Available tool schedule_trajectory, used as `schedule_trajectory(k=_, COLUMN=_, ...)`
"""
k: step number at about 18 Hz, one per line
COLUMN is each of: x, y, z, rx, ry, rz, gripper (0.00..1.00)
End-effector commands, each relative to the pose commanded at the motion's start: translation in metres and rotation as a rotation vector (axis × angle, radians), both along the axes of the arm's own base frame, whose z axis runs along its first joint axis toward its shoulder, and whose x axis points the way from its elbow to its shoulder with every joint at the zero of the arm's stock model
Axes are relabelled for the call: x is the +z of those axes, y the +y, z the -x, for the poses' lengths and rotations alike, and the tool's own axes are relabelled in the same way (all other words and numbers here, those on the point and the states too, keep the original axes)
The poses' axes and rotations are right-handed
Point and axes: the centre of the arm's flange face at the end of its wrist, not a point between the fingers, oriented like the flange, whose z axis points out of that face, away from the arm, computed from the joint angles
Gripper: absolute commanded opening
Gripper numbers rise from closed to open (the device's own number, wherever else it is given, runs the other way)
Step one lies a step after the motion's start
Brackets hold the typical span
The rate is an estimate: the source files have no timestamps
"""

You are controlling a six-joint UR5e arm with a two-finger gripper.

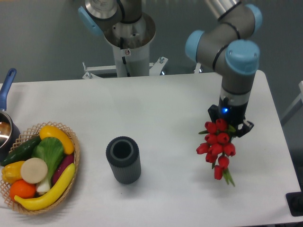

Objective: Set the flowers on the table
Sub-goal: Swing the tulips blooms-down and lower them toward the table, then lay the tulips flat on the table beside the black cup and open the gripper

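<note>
White table (165, 99) under a grey backdrop. I see the flowers (217, 147) hanging blooms-forward beneath the gripper (229, 126), whose fingers sit closed around the stems, over the table's right part. I judge the carry nearly over; lowering and release remain, and whether the bunch touches the surface I cannot tell. Open tabletop lies all round. The dark vase (123, 160) and the basket (71, 184) stand well apart to the left; the right edge is nearer.

Pretty clearly a robotics lab setup. There's a plain white table (156, 104) against a bare gray wall, with the robot arm (232, 61) bolted on a metal pedestal (129, 47) behind it, plus staged props: a basket of plastic veggies (38, 165), a dark vase (123, 160) and a pot (5, 127).
</note>
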Motion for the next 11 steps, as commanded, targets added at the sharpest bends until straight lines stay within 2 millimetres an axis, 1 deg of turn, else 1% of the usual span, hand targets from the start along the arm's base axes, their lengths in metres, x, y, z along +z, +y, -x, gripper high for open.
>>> schedule_trajectory(k=2, x=-0.012, y=0.002, z=0.003, rx=-0.003, ry=-0.014, rz=0.007, gripper=0.39)
schedule_trajectory(k=8, x=-0.025, y=0.012, z=-0.005, rx=-0.014, ry=-0.034, rz=0.012, gripper=0.40)
schedule_trajectory(k=9, x=-0.026, y=0.016, z=-0.009, rx=-0.017, ry=-0.036, rz=0.014, gripper=0.43)
schedule_trajectory(k=10, x=-0.026, y=0.019, z=-0.013, rx=-0.022, ry=-0.036, rz=0.016, gripper=0.49)
schedule_trajectory(k=11, x=-0.024, y=0.021, z=-0.017, rx=-0.026, ry=-0.034, rz=0.016, gripper=0.62)
